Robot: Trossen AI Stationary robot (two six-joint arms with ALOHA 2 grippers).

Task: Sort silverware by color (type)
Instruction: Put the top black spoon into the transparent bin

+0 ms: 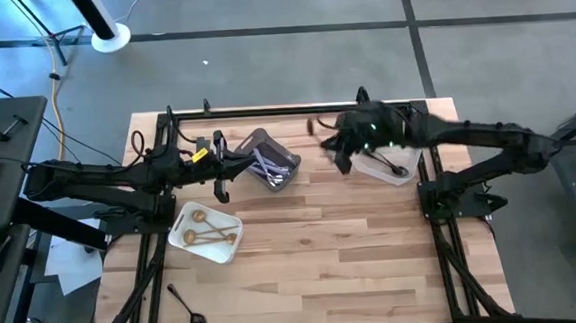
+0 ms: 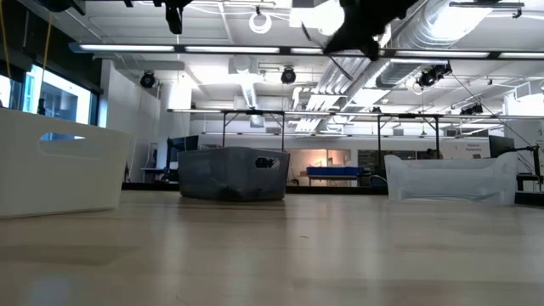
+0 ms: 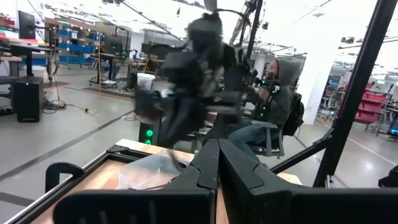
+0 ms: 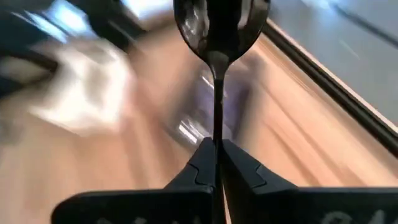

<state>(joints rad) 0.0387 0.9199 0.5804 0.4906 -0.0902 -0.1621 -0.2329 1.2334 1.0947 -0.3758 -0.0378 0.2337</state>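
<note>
From above, the right gripper (image 1: 339, 150) hangs just beside the clear plastic tub (image 1: 383, 164), which holds one dark spoon (image 1: 397, 169). The left gripper (image 1: 218, 169) sits between the grey bin (image 1: 270, 160), holding several lilac-handled pieces (image 1: 268, 169), and the white tray (image 1: 206, 233), holding three gold spoons (image 1: 208, 233). One black spoon (image 1: 186, 304) lies alone on the wooden table (image 1: 333, 249), well away from both grippers.

The table-level view shows the tray, bin and tub as three containers standing apart; their walls hide the contents.

The left wrist view shows that gripper's fingers (image 3: 205, 168) pressed together, empty.

The right wrist view shows its fingers (image 4: 205, 163) clamped on the slim handle of a shiny black spoon (image 4: 216, 37), bowl pointing away from the gripper.
</note>
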